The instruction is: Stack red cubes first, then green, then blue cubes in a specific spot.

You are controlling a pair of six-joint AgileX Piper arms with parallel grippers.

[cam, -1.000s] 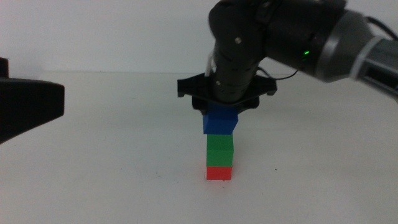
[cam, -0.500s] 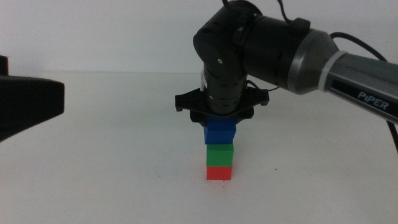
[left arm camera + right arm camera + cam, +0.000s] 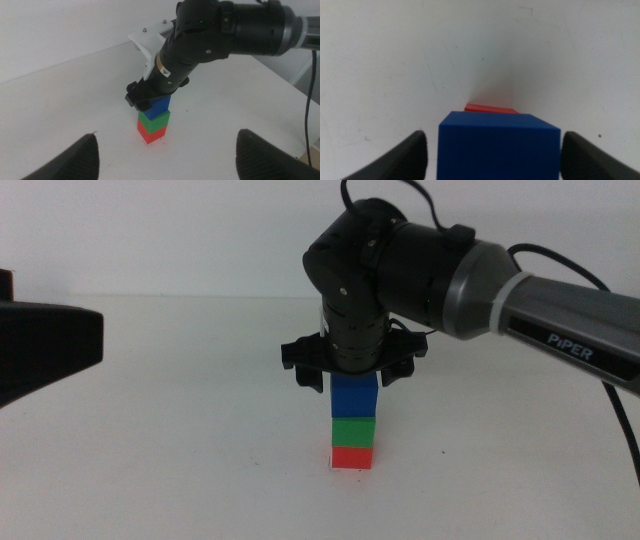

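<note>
Your right pincer [image 3: 354,372] sits over the blue cube [image 3: 355,395], jaws spread clear of its sides, atop green cube [image 3: 353,430] and red cube [image 3: 352,457] on the worktop [image 3: 180,430]. Final placement looks done; next, lift straight up. Left pincer [image 3: 165,155] waits open.

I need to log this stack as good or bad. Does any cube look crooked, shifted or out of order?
Nothing stands out. The red cube sits on the table, the green cube on it and the blue cube on top, edges roughly in line. The right gripper is open around the blue cube; the left gripper waits aside.
</note>
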